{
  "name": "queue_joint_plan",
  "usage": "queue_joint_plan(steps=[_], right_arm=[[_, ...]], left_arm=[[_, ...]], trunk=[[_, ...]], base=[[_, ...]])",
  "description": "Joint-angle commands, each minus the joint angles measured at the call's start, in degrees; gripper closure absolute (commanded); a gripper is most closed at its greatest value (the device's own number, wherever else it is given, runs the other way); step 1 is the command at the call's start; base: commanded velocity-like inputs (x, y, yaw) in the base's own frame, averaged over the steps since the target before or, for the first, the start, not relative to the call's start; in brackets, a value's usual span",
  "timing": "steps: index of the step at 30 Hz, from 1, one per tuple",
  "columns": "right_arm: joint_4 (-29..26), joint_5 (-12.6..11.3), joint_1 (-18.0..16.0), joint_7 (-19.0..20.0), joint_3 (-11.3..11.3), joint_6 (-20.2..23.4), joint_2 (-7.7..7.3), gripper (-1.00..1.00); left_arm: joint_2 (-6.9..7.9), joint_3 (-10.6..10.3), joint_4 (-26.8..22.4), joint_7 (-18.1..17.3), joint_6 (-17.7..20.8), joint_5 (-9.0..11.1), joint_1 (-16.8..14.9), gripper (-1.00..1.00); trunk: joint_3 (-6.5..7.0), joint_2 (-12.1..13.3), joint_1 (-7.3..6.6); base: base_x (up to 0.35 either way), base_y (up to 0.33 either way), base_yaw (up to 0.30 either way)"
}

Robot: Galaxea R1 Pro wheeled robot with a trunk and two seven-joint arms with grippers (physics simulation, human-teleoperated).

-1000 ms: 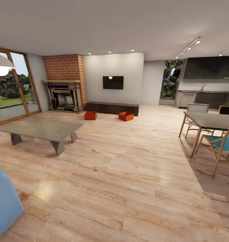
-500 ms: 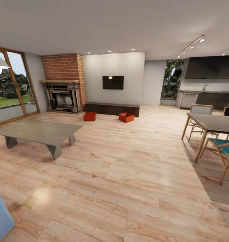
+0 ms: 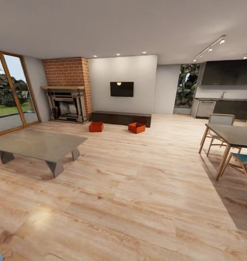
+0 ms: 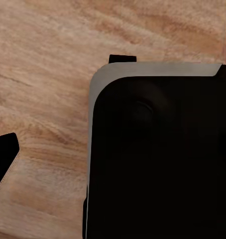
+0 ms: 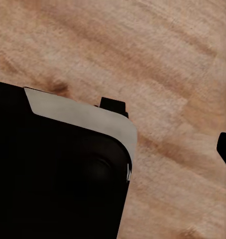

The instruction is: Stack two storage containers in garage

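The two orange bins sit on the wood floor (image 3: 138, 188) just in front of the long dark cabinet (image 3: 121, 117) under the TV (image 3: 121, 88): the left bin (image 3: 96, 127) off the cabinet's left end toward the fireplace (image 3: 67, 105), the right bin (image 3: 136, 127) before its right part, the two apart from each other. The step in hand looks like the drive toward them, and doing it well means steering down the open floor between the low grey table (image 3: 38, 145) and the dining table (image 3: 232, 134), stopping square to one bin with the cabinet straight behind it. Both wrist views look down on floor planks past a dark body, so I cannot tell whether either gripper's jaws are spread or pressed together.
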Motion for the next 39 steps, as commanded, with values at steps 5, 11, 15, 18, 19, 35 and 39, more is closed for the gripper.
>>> queue_joint_plan(steps=[5,11,15,18,19,35,39], right_arm=[[0.17,-0.53,-0.06,0.06,0.48,-0.33,0.04,-1.0],[0.17,-0.53,-0.06,0.06,0.48,-0.33,0.04,-1.0],[0.17,-0.53,-0.06,0.06,0.48,-0.33,0.03,-1.0],[0.17,-0.53,-0.06,0.06,0.48,-0.33,0.03,-1.0],[0.17,-0.53,-0.06,0.06,0.48,-0.33,0.03,-1.0],[0.17,-0.53,-0.06,0.06,0.48,-0.33,0.11,-1.0],[0.17,-0.53,-0.06,0.06,0.48,-0.33,0.11,-1.0]], left_arm=[[0.0,0.01,-0.01,0.04,-0.13,0.31,-0.01,-1.0],[0.0,0.01,-0.01,0.04,-0.13,0.32,-0.01,-1.0],[0.0,0.01,-0.01,0.04,-0.13,0.33,-0.01,-1.0],[0.0,0.01,-0.01,0.04,-0.13,0.33,-0.01,-1.0],[0.0,0.01,-0.01,0.04,-0.13,0.35,-0.01,-1.0],[0.0,0.01,-0.01,0.04,-0.13,0.34,-0.01,-1.0],[0.0,0.01,-0.01,0.04,-0.13,0.32,-0.01,-1.0]], trunk=[[-0.05,-0.02,0.03],[-0.05,-0.02,0.03],[-0.05,-0.02,0.03],[-0.05,-0.02,0.03],[-0.05,-0.02,0.03],[-0.05,-0.02,0.03],[-0.05,-0.02,0.03]], base=[[0.322,0.0,0.0],[0.323,0.0,0.0],[0.322,0.0,0.0],[0.322,0.0,0.0],[0.322,0.0,0.0],[0.322,0.0,0.106],[0.323,0.0,0.266]])
